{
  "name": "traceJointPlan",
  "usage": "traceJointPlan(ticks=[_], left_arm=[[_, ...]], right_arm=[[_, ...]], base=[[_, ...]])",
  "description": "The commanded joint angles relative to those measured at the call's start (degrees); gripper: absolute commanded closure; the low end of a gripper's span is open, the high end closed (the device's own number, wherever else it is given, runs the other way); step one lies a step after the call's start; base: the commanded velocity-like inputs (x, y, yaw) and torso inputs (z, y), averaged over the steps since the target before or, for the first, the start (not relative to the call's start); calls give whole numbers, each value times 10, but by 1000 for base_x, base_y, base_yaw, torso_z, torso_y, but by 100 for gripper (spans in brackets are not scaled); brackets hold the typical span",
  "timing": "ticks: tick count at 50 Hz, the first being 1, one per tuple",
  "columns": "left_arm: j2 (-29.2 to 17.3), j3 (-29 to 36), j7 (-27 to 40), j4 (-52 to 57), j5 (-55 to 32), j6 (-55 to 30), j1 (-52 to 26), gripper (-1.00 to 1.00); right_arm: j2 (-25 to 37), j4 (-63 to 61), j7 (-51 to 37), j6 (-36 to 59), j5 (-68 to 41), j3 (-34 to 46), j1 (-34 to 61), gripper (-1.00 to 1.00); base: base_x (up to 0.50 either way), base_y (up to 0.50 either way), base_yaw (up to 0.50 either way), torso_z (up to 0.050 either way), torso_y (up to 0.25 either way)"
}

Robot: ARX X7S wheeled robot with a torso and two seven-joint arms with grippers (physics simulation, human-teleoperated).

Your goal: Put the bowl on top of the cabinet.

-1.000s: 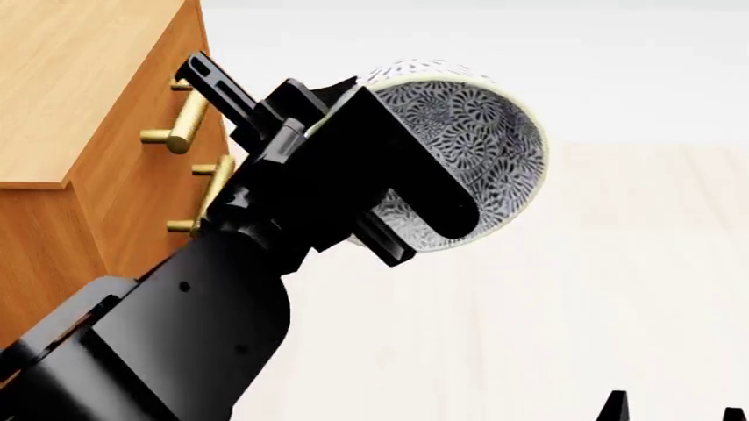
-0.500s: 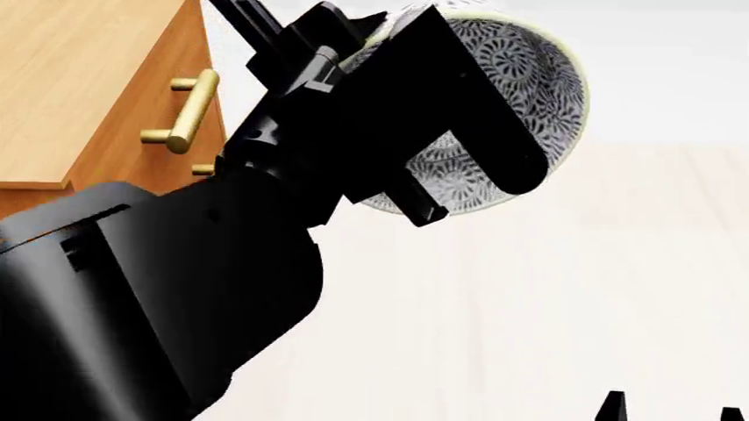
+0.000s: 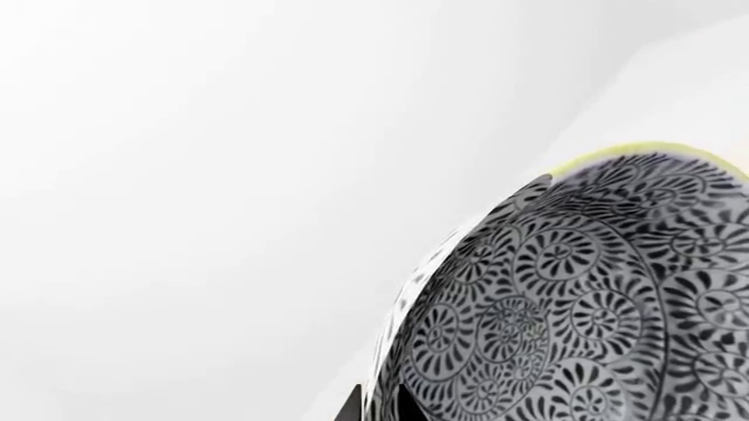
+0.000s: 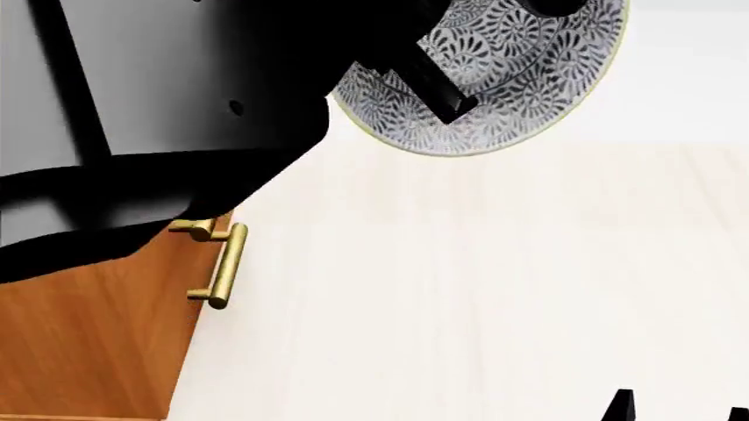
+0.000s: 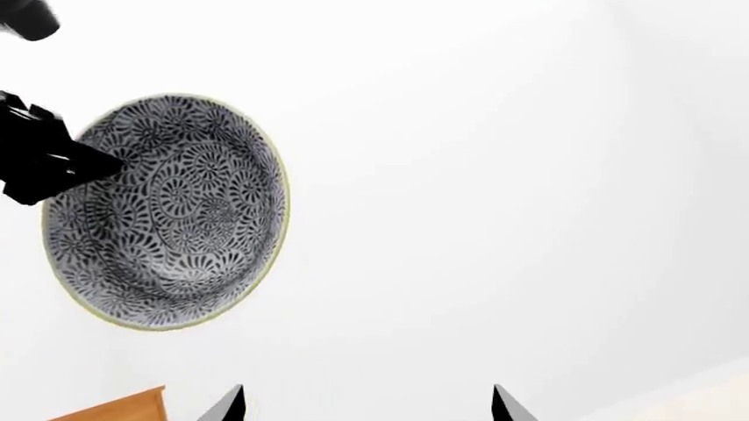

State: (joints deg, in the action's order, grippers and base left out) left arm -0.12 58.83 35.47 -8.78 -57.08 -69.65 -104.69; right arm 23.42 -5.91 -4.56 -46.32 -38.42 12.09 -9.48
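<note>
The left arm is going up fast; a moment ago the bowl (image 4: 515,79) was sitting lower in the head view, next to the cabinet (image 4: 94,333) front, and now it is way up at the top edge of that view; the left gripper (image 4: 439,92) is squeezing the bowl's rim, with one black finger lying across the patterned inside; the bowl is hanging in the air, tipped on its side, touching nothing else; the cabinet is now hidden in its upper part, with only one whole brass handle (image 4: 223,267) and the end of another showing under the big black arm; I think this means the bowl is getting high enough to go over the cabinet top; it is not sitting there yet; the right gripper (image 5: 365,405) is waiting with its two tips spread apart, holding nothing.
</note>
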Motion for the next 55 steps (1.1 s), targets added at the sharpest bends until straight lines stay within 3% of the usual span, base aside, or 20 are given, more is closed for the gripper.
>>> traceJointPlan(ticks=[1,8,25,39,55], left_arm=[[0,58,25,-126,-141,65,-105,100],[-2,49,1,-215,-191,102,-111,100],[-1,63,-30,-317,-195,164,-146,100],[1,276,-67,-415,-387,316,-201,100],[1,296,-39,-504,-488,406,-192,100]], right_arm=[[-3,-1,-2,-2,4,-5,-2,-100],[-3,-2,0,-1,2,-5,-2,-100],[0,-2,3,2,-12,-9,-1,-100],[5,6,7,13,-37,-12,10,-100],[2,8,6,18,-32,-13,12,-100]], base=[[0,0,0,0,0],[0,0,0,0,0],[0,0,0,0,1],[0,0,0,0,1],[0,0,0,0,0]])
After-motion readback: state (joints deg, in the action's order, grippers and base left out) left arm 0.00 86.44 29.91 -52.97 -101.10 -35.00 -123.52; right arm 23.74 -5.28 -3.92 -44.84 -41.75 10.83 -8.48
